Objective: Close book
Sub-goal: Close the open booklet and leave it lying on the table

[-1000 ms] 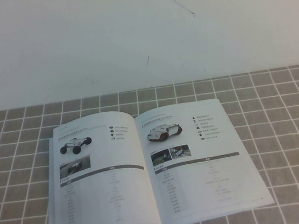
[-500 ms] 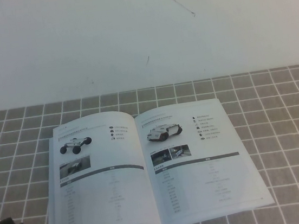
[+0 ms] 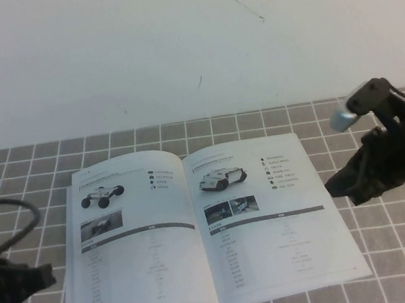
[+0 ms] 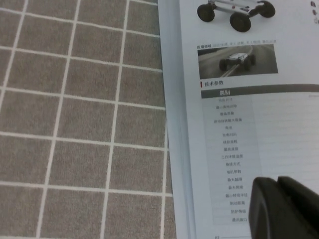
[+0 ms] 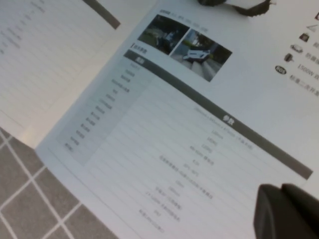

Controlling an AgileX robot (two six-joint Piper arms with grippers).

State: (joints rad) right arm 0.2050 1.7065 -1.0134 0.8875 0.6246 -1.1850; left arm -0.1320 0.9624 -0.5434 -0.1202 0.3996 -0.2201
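The open book [image 3: 205, 232] was flanked by the left end effector [image 3: 44, 276] and the right end effector [image 3: 332, 186], both seen with fingers together.

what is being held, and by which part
Nothing: left gripper is by the left edge of the open white paper book, right gripper by its right edge.
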